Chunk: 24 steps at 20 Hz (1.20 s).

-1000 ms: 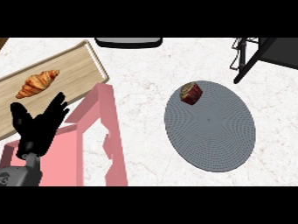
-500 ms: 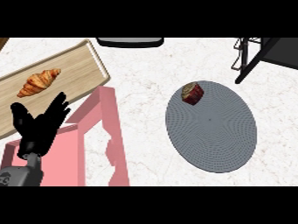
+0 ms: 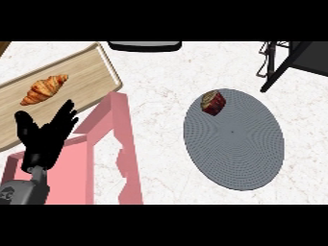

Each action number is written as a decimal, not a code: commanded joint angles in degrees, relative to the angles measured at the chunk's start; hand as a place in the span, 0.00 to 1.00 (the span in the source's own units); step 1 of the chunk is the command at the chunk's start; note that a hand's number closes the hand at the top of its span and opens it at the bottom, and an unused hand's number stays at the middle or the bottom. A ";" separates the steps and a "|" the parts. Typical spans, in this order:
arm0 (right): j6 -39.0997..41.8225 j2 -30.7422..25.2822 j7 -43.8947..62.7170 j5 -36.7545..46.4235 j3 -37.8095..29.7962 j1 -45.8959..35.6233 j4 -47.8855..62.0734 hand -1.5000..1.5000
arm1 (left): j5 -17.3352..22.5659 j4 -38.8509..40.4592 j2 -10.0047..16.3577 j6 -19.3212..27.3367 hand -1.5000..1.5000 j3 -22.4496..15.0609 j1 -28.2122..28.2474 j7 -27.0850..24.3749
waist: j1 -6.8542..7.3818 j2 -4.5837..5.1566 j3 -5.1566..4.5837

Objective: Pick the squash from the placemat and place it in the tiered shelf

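My left robot hand [image 3: 43, 140] is released, fingers straight, near the surface's left edge. Squash [image 3: 213, 102] sits on the placemat [image 3: 239, 146], at its far-left rim.

A single camera at the robot's head looks steeply down on the white marbled bench [image 3: 159, 81], whose top fills most of the frame. The viewpoint is the robot's own and unmirrored: its left hand [image 3: 44, 137] and grey forearm [image 3: 18, 192] come up into the picture from the lower left edge. The range is close. A round grey mat [image 3: 237, 153] right of centre is seen whole, while a wooden board [image 3: 81, 72] runs off the left edge and a dark metal frame [image 3: 287, 67] is clipped at the upper right corner.
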 commanded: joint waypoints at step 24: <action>-13.90 0.41 -11.96 1.04 -6.87 -10.37 23.44 0.00 | -1.76 2.84 -1.68 -0.74 0.50 0.36 2.03 1.33 | -0.15 0.36 -0.49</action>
